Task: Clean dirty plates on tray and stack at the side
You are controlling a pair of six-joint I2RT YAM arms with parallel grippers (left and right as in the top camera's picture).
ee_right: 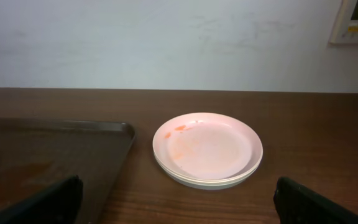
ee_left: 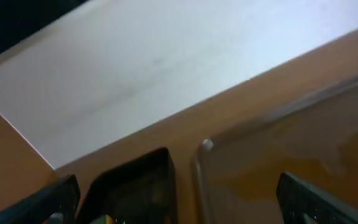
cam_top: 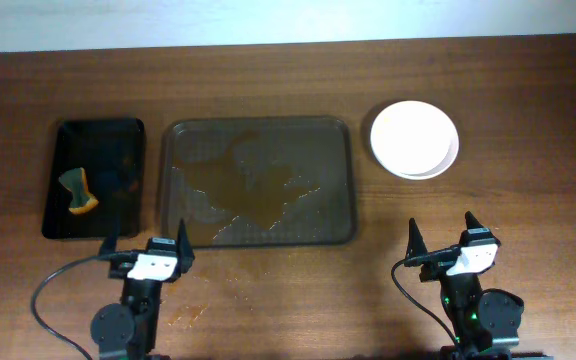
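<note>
Two light, hard, slippery plates sit stacked on the surface just right of the tray, best held by the thin rim, while the left tool and the right tool hang open, holding nothing.

The hand, fingers spread, frames a black tray beside a stained tray.

small tray left | tray centre | plates right, apparently stacked
</note>
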